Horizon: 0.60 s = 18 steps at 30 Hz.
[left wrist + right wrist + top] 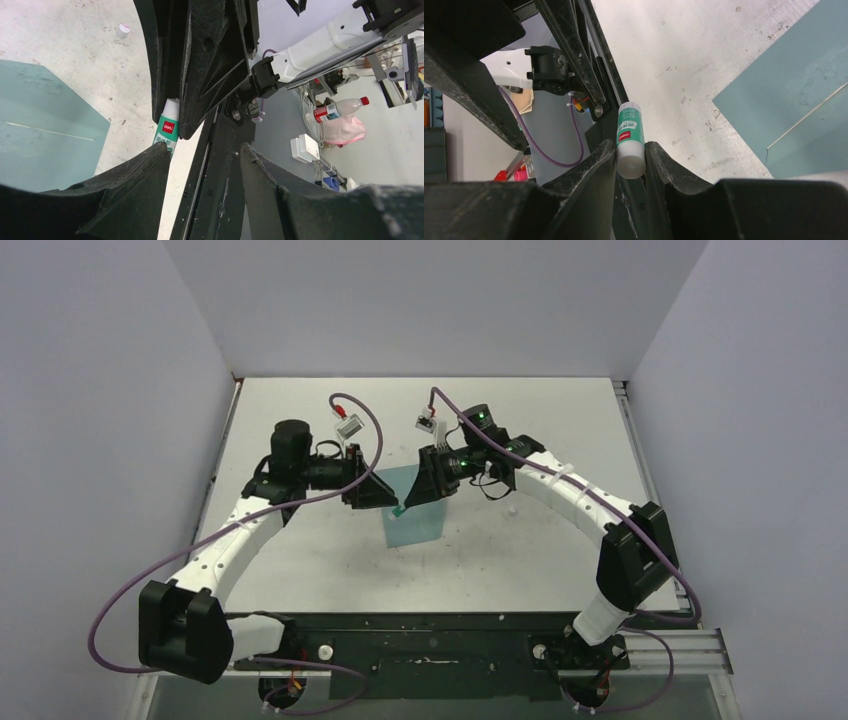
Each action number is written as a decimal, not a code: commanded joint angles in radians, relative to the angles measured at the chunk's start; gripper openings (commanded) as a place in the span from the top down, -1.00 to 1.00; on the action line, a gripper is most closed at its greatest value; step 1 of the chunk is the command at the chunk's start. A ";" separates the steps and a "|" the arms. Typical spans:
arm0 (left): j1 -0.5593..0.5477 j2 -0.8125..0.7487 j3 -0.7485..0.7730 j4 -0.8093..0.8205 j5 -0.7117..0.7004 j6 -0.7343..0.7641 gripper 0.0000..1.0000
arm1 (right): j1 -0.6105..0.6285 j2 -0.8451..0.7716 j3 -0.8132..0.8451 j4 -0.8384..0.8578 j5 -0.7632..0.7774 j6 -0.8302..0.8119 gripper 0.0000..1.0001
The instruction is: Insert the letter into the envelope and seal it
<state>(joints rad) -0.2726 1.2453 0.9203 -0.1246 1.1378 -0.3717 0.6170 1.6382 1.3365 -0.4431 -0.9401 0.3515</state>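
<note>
The envelope (420, 525) lies flat on the table (300, 420) near its centre, directly beneath the point where the two arms meet, with its long edges slightly skewed to the table edge. It is a muted teal-blue paper item with a smooth, matt face. In the left wrist view a thin pale line runs across its surface and one side comes to a blunt angled corner. In the right wrist view a similar pale edge separates two teal layers. Whether the flap is folded down or standing open cannot be told. The right gripper (630, 155) is pressed together on a glue stick (630, 132), pinching its white lower end between both fingers. The stick is a white tube with a green label and a small red logo, and it points away from the wrist toward the left gripper (205, 150). The left gripper has its jaws spread. One of its fingers (130, 190) sits just beside the end of the glue stick, and nothing is seen clamped between them. Both grippers hang over the far part of the envelope. A small white cap-like object (122, 31) rests on the bare table, apart from the envelope.
</note>
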 commanded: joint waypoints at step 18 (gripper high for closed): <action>-0.060 0.036 0.019 -0.081 0.062 0.126 0.28 | -0.003 -0.043 0.029 0.142 -0.209 0.069 0.89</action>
<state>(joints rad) -0.3134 1.2751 0.9104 -0.1638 1.1599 -0.2977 0.6159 1.6382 1.3426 -0.4023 -1.1015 0.3931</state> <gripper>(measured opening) 0.370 0.252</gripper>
